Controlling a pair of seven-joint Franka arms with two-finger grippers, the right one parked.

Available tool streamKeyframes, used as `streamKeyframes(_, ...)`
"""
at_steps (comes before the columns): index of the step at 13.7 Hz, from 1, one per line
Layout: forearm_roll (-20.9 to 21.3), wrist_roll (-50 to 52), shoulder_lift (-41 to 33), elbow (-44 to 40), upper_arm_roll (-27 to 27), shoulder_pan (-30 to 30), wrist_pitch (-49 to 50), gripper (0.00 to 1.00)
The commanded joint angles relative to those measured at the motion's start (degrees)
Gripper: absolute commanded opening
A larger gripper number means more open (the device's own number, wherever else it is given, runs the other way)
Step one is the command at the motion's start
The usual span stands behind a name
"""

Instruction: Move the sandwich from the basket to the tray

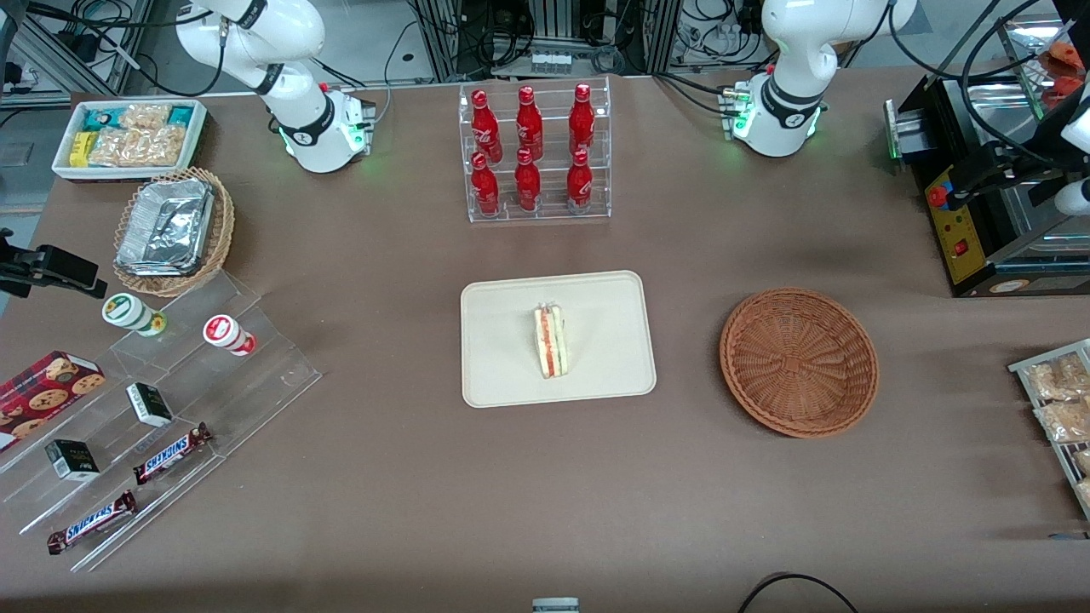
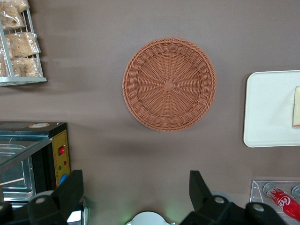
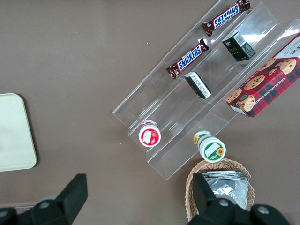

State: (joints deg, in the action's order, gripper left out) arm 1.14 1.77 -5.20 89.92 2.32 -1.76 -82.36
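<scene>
The sandwich (image 1: 551,342), a wrapped wedge with red and green filling, lies near the middle of the cream tray (image 1: 511,375). In the left wrist view only its edge (image 2: 296,107) shows on the tray (image 2: 269,110). The reddish-brown basket (image 1: 799,362) stands beside the tray, toward the working arm's end, with nothing in it (image 2: 169,83). My left gripper (image 2: 136,180) hangs high over bare table between the arm's base and the basket. It is open, and nothing is between its fingers.
A clear rack of red bottles (image 1: 536,153) stands farther from the front camera than the tray. A black oven-like box (image 1: 996,213) and a wire rack of snack bags (image 1: 1056,409) flank the basket. Stepped clear shelves with snacks (image 1: 153,417) lie toward the parked arm's end.
</scene>
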Motion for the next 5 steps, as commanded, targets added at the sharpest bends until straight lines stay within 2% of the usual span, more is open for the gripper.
streamKeyframes(1,-0.1,-1.4,-0.3,-0.4,-0.8,0.8,0.4,1.0)
streamKeyframes(5,0.4,-1.2,0.5,-1.1,-0.8,0.4,0.4,1.0)
